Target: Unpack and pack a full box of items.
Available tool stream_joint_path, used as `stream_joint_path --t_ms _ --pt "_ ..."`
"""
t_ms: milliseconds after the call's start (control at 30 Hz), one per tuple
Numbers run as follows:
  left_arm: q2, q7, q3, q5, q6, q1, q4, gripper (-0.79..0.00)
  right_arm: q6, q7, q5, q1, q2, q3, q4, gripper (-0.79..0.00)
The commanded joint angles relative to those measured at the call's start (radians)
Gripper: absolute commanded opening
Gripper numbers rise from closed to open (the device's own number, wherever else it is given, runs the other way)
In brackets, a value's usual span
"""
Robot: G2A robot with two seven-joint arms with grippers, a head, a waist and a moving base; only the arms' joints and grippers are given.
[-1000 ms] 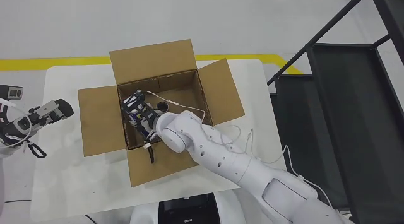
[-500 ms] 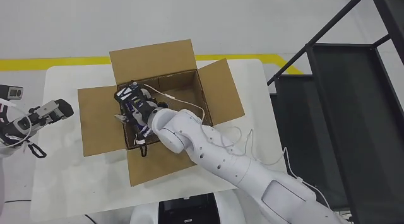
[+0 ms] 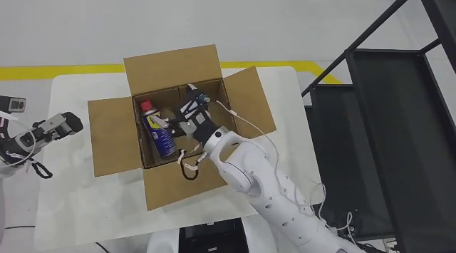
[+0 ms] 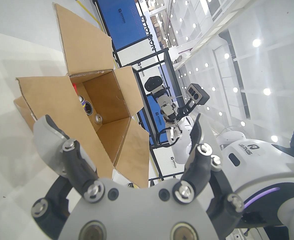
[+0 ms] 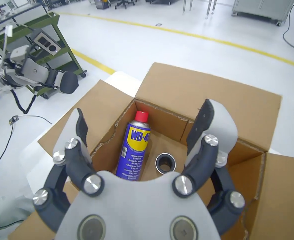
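Just above the box [image 5: 207, 93], the right claw [image 5: 144, 116] has its jaws spread wide with nothing between them, drawing up and away after letting go of the spray can inside. Below it the spray can [image 5: 134, 151] leans along the box wall on the left arm's side, red cap toward the far corner, a small dark-mouthed tube [image 5: 165, 163] just beside it. Flaps lie folded outward, keeping access free. Out at the edge of the worktop [image 3: 78, 203], the left claw [image 4: 122, 129] hangs open and empty, likely parked clear of the box.
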Motion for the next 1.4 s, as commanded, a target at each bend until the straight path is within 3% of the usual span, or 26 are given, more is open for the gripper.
stream_joint_path --t_ms 0,200,467,667,867,1067,1367 --pt "0.0 0.0 0.0 0.0 0.0 0.0 0.0 0.0 -0.03 -0.052 -0.012 -0.04 0.009 0.025 -0.024 0.0" --pt "0.0 0.0 0.0 0.0 0.0 0.0 0.0 0.0 -0.067 -0.127 -0.018 -0.142 0.03 0.092 -0.08 0.0" --pt "0.0 0.006 0.0 0.0 0.003 0.001 -0.003 0.0 -0.127 -0.165 0.18 -0.296 0.053 0.22 -0.174 0.0" --pt "0.01 -0.033 -0.035 -0.043 0.145 0.03 -0.055 0.0 -0.211 -0.138 0.411 -0.38 0.067 0.297 -0.22 0.0" --pt "0.029 -0.093 -0.14 0.002 0.173 0.081 -0.028 0.0 -0.227 -0.053 0.527 -0.441 0.082 0.373 -0.237 0.0" --pt "0.048 -0.237 -0.174 0.056 0.22 0.121 0.017 0.0 -0.27 -0.028 0.68 -0.502 0.094 0.432 -0.249 0.0" --pt "0.065 -0.212 -0.182 0.121 0.194 0.133 0.042 0.0 -0.291 -0.026 0.752 -0.536 0.102 0.473 -0.262 0.0"
